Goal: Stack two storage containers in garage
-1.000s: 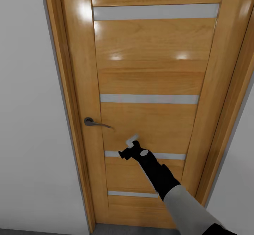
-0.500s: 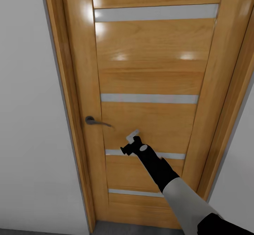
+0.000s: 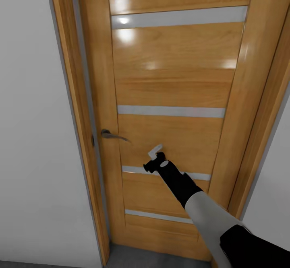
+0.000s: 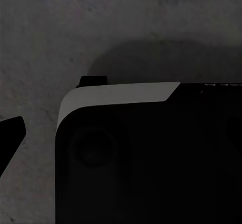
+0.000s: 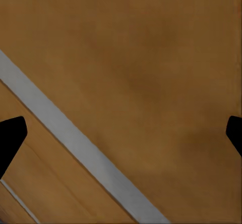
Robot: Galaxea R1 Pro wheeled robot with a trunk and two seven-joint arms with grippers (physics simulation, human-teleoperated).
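Top of the wooden door (image 3: 173, 79) cut off by the picture's edge, and its bottom right corner hidden behind the right arm (image 3: 209, 219). Arm cut off at the near right corner. Right gripper (image 3: 155, 155) too small in the head view to tell how its fingers stand. In the left wrist view, part of the grey floor (image 4: 50, 42) hidden behind a dark robot part (image 4: 151, 158).

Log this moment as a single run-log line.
scene: wooden door, handle | right gripper: open, pressed at door panel beside handle | left gripper: over grey floor | containers: unseen
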